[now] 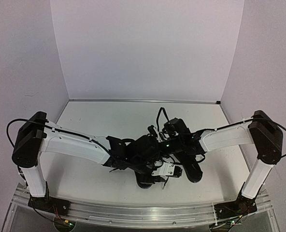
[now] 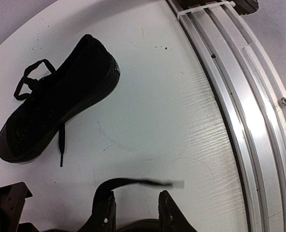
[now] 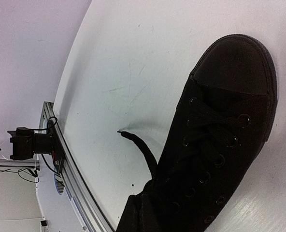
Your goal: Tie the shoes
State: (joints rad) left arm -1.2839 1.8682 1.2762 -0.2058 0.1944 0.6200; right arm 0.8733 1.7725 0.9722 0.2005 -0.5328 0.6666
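Mid-tie, I'd say; left jaws spread, loose lace (image 2: 133, 182) blurred across them at 6 o'clock; one shoe (image 2: 56, 111) at 10 o'clock on surface (image 2: 172, 96); right jaws pressed together above other shoe (image 3: 215, 145); next needs clean pinch near lace tip

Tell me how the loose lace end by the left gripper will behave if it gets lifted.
Likely floppy: the lace bends in a limp arc by the left gripper. Probably very light, since it looks thin and flat, so it may slip out while the jaws stand apart. Its tip is blurred, so stiffness there is unclear.
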